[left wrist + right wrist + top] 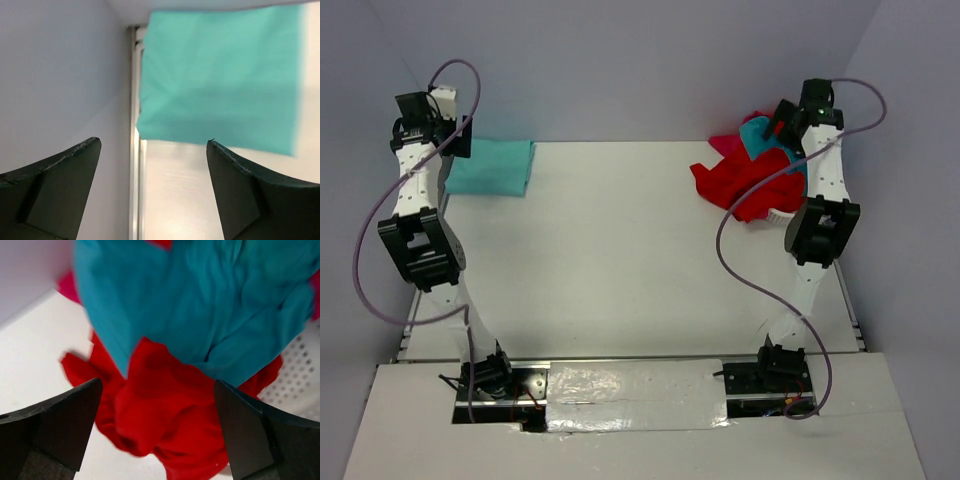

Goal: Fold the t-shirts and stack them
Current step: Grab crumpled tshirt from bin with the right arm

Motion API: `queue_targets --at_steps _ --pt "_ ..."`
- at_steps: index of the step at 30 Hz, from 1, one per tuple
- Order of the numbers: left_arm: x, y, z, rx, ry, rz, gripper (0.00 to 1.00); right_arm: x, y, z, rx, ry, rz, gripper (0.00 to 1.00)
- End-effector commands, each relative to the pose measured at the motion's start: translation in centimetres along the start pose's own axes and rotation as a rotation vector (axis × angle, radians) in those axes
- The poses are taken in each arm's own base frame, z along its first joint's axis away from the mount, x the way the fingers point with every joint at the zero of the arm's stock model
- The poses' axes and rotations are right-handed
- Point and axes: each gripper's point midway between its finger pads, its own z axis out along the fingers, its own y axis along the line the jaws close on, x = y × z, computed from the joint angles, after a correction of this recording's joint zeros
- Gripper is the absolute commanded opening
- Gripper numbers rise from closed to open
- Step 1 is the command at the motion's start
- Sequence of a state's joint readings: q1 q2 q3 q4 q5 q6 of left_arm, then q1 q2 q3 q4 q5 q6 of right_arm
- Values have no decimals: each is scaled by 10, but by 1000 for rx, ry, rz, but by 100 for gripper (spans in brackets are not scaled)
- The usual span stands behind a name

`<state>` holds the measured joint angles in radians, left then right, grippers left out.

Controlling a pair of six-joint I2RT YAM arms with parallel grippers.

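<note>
Left gripper (152, 141) gapes empty over the folded teal shirt (220, 80), upper left in the top view. Right gripper (157, 384), also wide open, hangs over the pile (150, 410), upper right. My worry: teal and red overlap there, so one pinch could grab two or drag the basket (295, 380).

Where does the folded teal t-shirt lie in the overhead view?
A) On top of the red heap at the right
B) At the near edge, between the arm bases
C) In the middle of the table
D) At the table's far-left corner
D: the folded teal t-shirt lies flat at the far-left corner of the table, well apart from the heap of red and teal t-shirts at the far right.
</note>
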<state>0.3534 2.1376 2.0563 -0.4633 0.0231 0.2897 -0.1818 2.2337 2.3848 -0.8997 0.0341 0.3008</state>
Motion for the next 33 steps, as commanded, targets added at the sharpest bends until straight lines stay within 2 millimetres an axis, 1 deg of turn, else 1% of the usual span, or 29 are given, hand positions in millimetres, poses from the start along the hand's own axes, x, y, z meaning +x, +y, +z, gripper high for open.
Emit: queue_targets --at_steps 1,2,3,4,5,6,7,8,9,10,11,12,13,14,15,16,18,19,21,22,24,25,26,28,29,30,31,32,33 --pt "-20 -58 -52 170 -35 26 99 25 14 24 -14 42 -3 100" --pt "-3 -72 -52 215 4 16 99 35 12 33 -13 67 -8 100" --pt "-2 -79 -61 235 3 13 99 40 16 37 -42 85 -15 99" --pt "3 -86 -63 256 12 8 100 44 20 38 -61 98 -21 98" --pt "16 -95 -63 280 41 -6 99 45 22 37 -75 101 -25 95" --pt "18 -98 -66 287 45 -10 99 50 21 38 -74 112 -25 89" --pt "22 -100 -66 291 55 -13 99 51 19 36 -68 113 -21 81" --pt "25 -104 -67 299 68 -16 99 39 21 25 -76 73 -21 69" --pt "28 -105 -66 303 76 -16 99 46 18 25 -66 82 -21 41" --pt "32 -109 -66 311 96 -15 98 42 14 20 -51 62 -22 33" --pt "31 -108 -67 310 97 -16 98 29 16 6 -58 17 -22 27" --pt "31 -109 -67 318 98 -18 98 31 14 4 -45 15 -25 17" --pt "29 -110 -67 320 96 -18 98 20 9 -8 -18 -22 -36 14" --pt "27 -110 -67 320 93 -18 98 15 8 -13 -10 -37 -43 8" --pt "25 -111 -68 322 89 -15 99 9 6 -19 1 -50 -58 0" --pt "22 -110 -69 320 83 -14 99 0 6 -32 10 -71 -63 0" --pt "18 -113 -69 328 77 -16 99 -11 13 -49 -3 -104 -79 0" --pt "15 -113 -70 331 72 -20 99 -25 17 -70 -12 -157 -90 0" --pt "14 -117 -71 344 72 -21 99 -43 28 -98 -19 -236 -101 0" --pt "12 -119 -72 352 72 -20 99 -65 33 -129 -35 -331 -88 0" --pt "9 -123 -73 361 70 -14 99 -90 30 -161 -22 -443 -42 0" --pt "8 -124 -74 364 70 -14 99 -108 32 -187 -35 -529 -19 0" --pt "7 -125 -76 365 67 -11 99 -117 27 -198 -12 -571 -4 0" --pt "4 -127 -79 374 57 -16 99 -127 27 -216 -13 -613 3 0" --pt "2 -126 -82 372 50 -17 99 -126 27 -216 -12 -610 -4 0" --pt "1 -126 -83 374 44 -14 99 -123 28 -210 -16 -594 -16 0" --pt "1 -126 -83 370 42 -13 99 -113 23 -195 2 -546 -33 0" --pt "1 -125 -83 368 43 -13 99 -107 23 -190 4 -514 -34 0" --pt "1 -125 -85 369 44 -12 99 -95 20 -180 18 -452 -44 0"
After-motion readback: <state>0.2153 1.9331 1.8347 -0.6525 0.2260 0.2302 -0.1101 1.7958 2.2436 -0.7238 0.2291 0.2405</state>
